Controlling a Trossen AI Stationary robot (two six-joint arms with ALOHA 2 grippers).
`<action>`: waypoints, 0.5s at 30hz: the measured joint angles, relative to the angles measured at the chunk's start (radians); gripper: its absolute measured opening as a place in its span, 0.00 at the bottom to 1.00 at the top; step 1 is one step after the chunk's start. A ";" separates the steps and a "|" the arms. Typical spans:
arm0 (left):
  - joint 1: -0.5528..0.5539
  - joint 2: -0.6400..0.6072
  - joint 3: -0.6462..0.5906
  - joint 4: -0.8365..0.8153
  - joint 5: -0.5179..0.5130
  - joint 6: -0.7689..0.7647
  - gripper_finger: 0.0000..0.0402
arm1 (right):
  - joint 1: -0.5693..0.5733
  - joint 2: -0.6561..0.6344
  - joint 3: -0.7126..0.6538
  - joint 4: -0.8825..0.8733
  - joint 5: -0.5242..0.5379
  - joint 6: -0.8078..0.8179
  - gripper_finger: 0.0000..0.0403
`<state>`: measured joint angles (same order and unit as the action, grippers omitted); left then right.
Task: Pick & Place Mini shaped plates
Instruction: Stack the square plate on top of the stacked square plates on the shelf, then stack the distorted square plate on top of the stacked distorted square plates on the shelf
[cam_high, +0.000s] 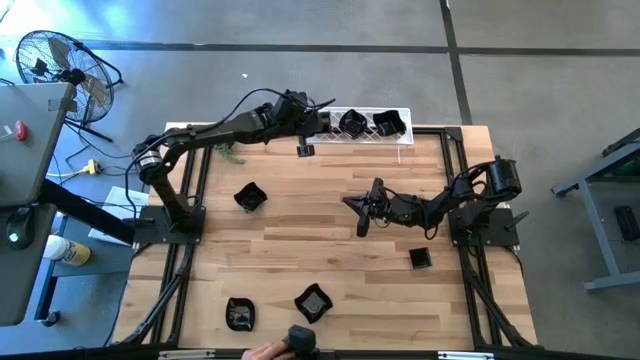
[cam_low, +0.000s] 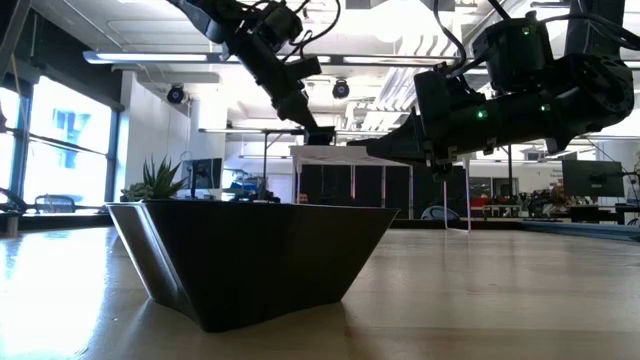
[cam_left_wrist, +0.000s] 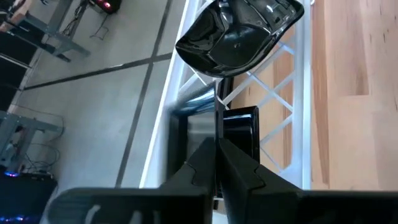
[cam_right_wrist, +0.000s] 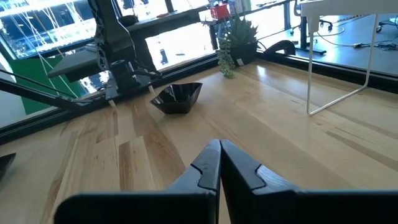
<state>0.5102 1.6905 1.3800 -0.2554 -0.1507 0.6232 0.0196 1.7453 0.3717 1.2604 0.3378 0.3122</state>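
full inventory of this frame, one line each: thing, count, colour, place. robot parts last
plates on table: 4, black, one left-centre, one right, two near front edge
plates in rack: at least 2, black, standing at back edge
rack: 1, white wire, back edge
plant: 1, green, back-left by left arm
table: 1, light wood
fan: 1, black, floor far left
person's hand: 1, front edge
left hand: 1, dark, at rack's left end over a plate, fingers together
right hand: 1, dark, shut, empty, mid-table right
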 joint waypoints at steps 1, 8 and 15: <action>0.000 0.000 0.000 0.001 -0.002 0.000 0.05 | 0.000 0.000 0.000 0.000 0.000 0.000 0.00; 0.000 0.000 0.000 -0.007 -0.002 -0.007 0.21 | 0.000 0.000 0.000 0.000 0.000 0.000 0.00; -0.002 -0.008 0.000 -0.022 -0.003 -0.023 0.25 | 0.000 0.000 0.000 0.000 0.000 0.001 0.01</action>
<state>0.5083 1.6827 1.3796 -0.2778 -0.1538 0.6007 0.0196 1.7454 0.3717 1.2604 0.3378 0.3128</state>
